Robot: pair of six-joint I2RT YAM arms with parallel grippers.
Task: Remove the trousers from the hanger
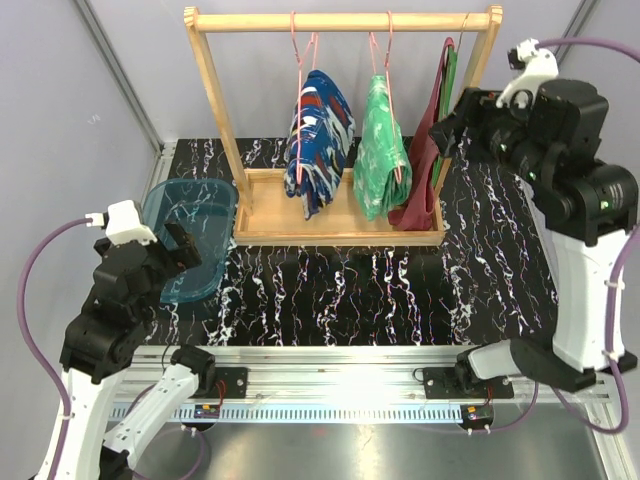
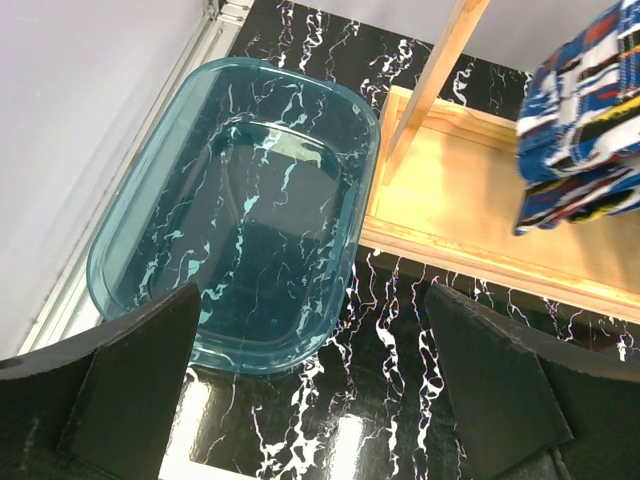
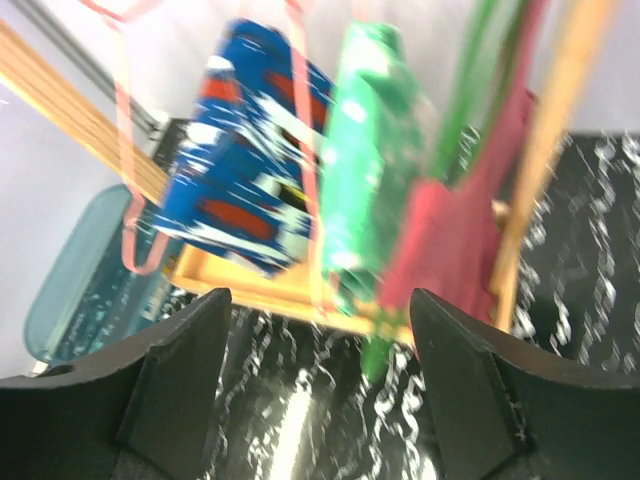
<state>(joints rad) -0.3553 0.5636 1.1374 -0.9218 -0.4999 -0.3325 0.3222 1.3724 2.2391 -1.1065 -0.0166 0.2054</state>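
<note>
A light wooden clothes rack with a flat base tray stands at the far middle of the black, white-veined marbled table. Two pairs of trousers hang folded over thin pink hangers from its top rail. The dark blue trousers with red and white patches hang on the left, and the mint green trousers with white marbling hang just to their right. Their lower ends reach down close to the base tray. At the right end of the rail a plain dark red garment hangs beside the green pair.

The right gripper is raised at the far right, just outside the rack's right post, level with the hanging clothes. Its two black fingers stand well apart and hold nothing. In the blurred right wrist view the green trousers lie straight ahead between the fingers, with the blue pair to their left and the red garment to their right. None of them touches the gripper.

The left gripper hovers well above the table at the near left, spread wide and empty. It is over the near end of a translucent blue oval plastic tub that sits on the table just left of the rack. Both pairs of trousers are well apart from it, far and to its right. Only a corner of the blue pair shows at the upper right edge of the left wrist view.
</note>
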